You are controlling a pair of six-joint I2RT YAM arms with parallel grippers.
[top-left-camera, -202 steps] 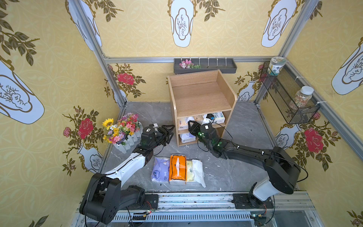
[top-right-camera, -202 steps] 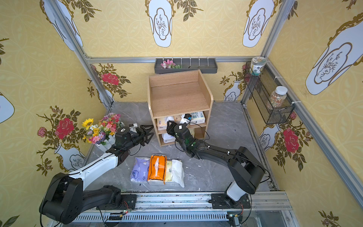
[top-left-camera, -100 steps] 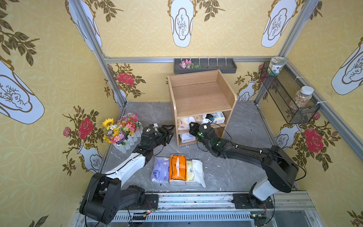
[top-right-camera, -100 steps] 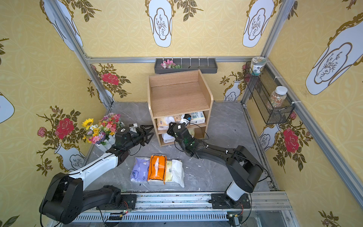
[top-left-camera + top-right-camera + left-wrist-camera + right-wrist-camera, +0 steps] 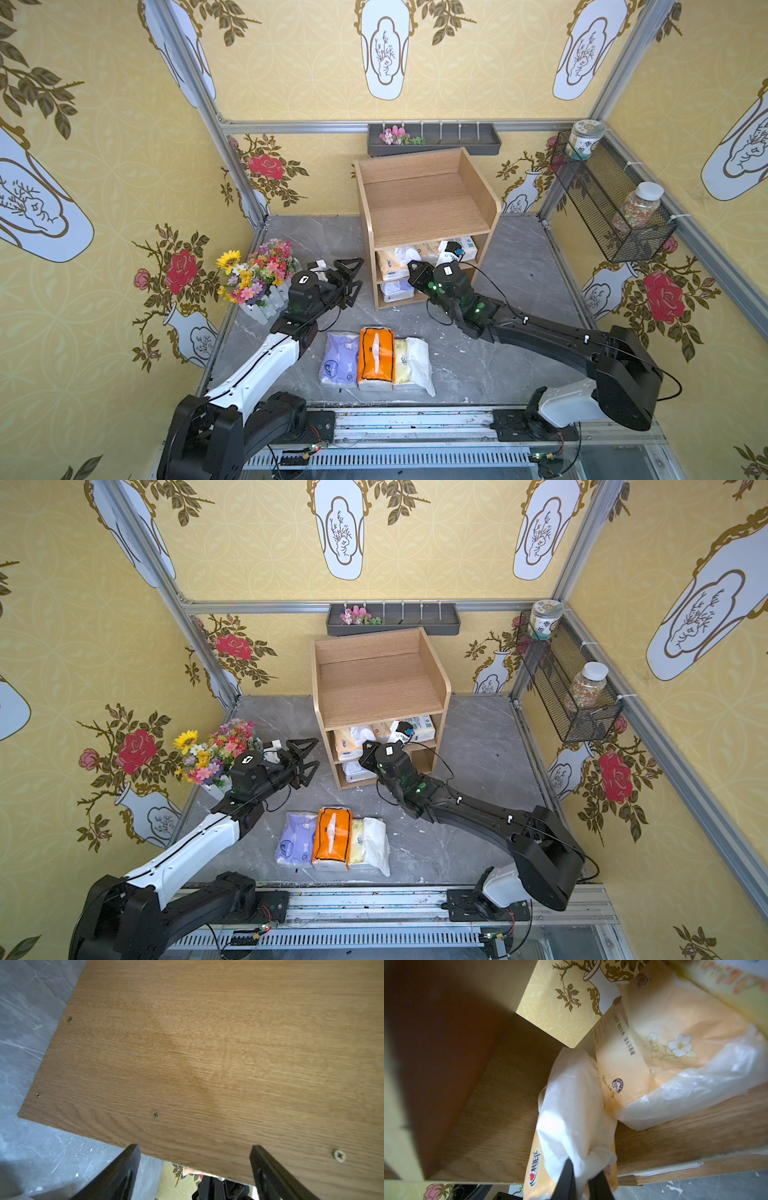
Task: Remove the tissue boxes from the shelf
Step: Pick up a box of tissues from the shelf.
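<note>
The wooden shelf [image 5: 424,203] [image 5: 378,688] stands at the back middle. Its middle tier holds cream tissue boxes [image 5: 392,266] [image 5: 675,1043] and a white one with green print [image 5: 467,247]. A pale pack [image 5: 397,289] lies on the bottom tier. My right gripper [image 5: 583,1167] [image 5: 411,266] is shut on the white tissue sticking out of a cream pack [image 5: 571,1105] at the tier's front edge. My left gripper [image 5: 195,1147] [image 5: 355,276] stands open just outside the shelf's left side panel [image 5: 207,1053]. Lavender [image 5: 338,359], orange [image 5: 376,357] and pale yellow [image 5: 409,361] packs lie on the floor.
A flower bunch in a white fence pot [image 5: 259,270] sits by the left wall, close behind the left arm. A dark grey tray [image 5: 432,139] hangs on the back wall. A black wire basket [image 5: 611,203] with jars hangs on the right wall.
The right gripper has closed on the tissue of the cream pack. The left gripper has opened wider beside the shelf. Both arms have hardly moved.
</note>
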